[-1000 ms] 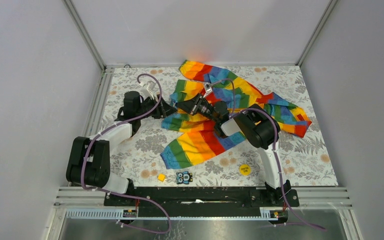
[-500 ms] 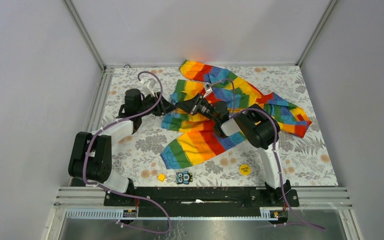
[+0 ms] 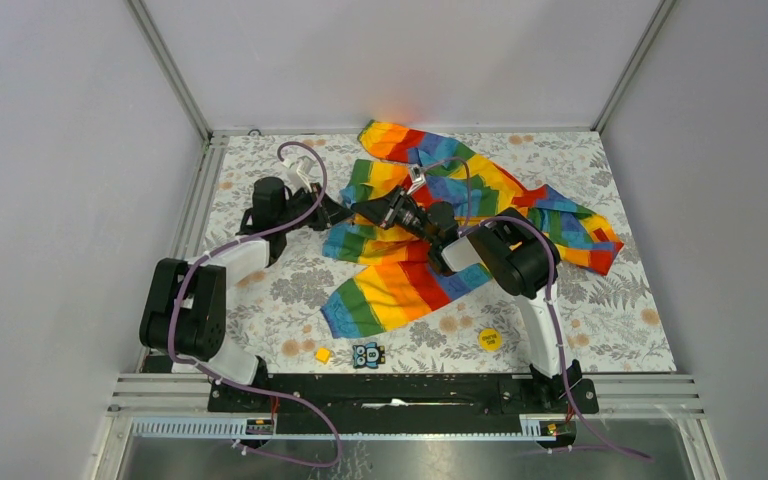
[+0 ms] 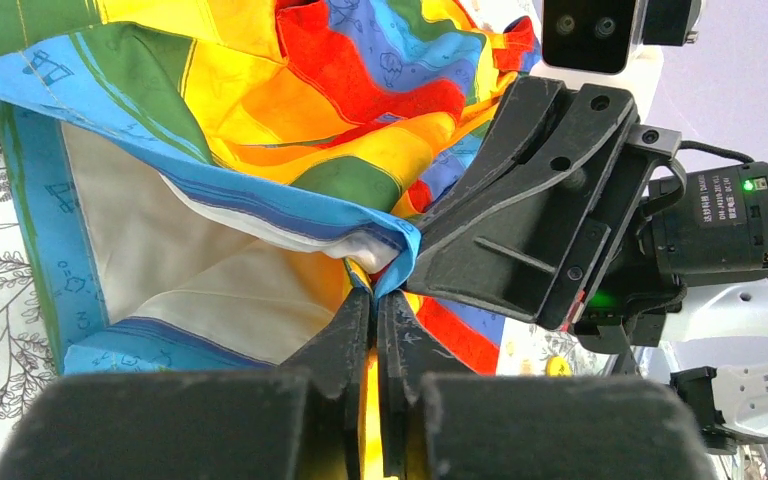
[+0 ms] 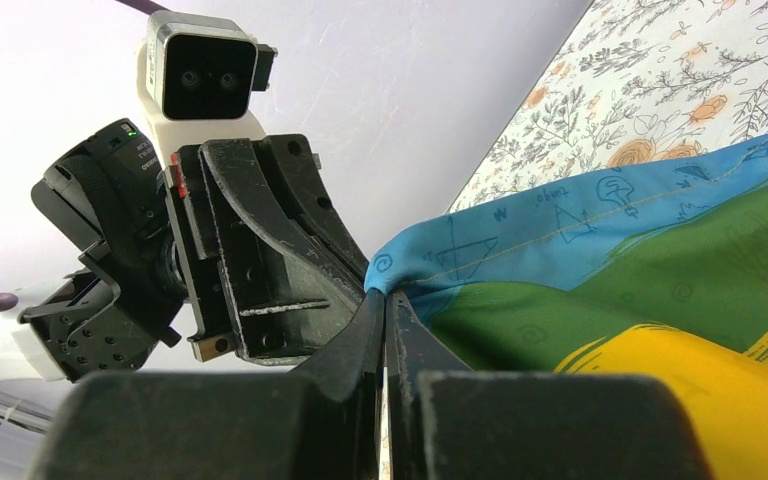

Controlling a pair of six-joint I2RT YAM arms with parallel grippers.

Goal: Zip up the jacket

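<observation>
The rainbow-striped jacket point(image 3: 430, 230) lies crumpled across the middle and back right of the table, one sleeve point(image 3: 390, 290) reaching toward the front. My left gripper point(image 3: 343, 213) and right gripper point(image 3: 366, 211) meet tip to tip at its left edge. In the left wrist view the left gripper point(image 4: 375, 295) is shut on a fold of the jacket point(image 4: 260, 110), with the right gripper's body point(image 4: 540, 200) just behind. In the right wrist view the right gripper point(image 5: 385, 295) is shut on the blue hem point(image 5: 560, 215). I cannot make out the zipper strip.
A yellow round disc point(image 3: 488, 338), a small yellow cube point(image 3: 323, 354) and a small owl tile point(image 3: 367, 354) lie near the front edge. Grey walls close the table on the left, back and right.
The left arm has shifted slightly, its elbow moving toward the back. The left gripper has closed on the jacket's left edge; the right gripper stays shut there. The jacket and right arm look unchanged.
</observation>
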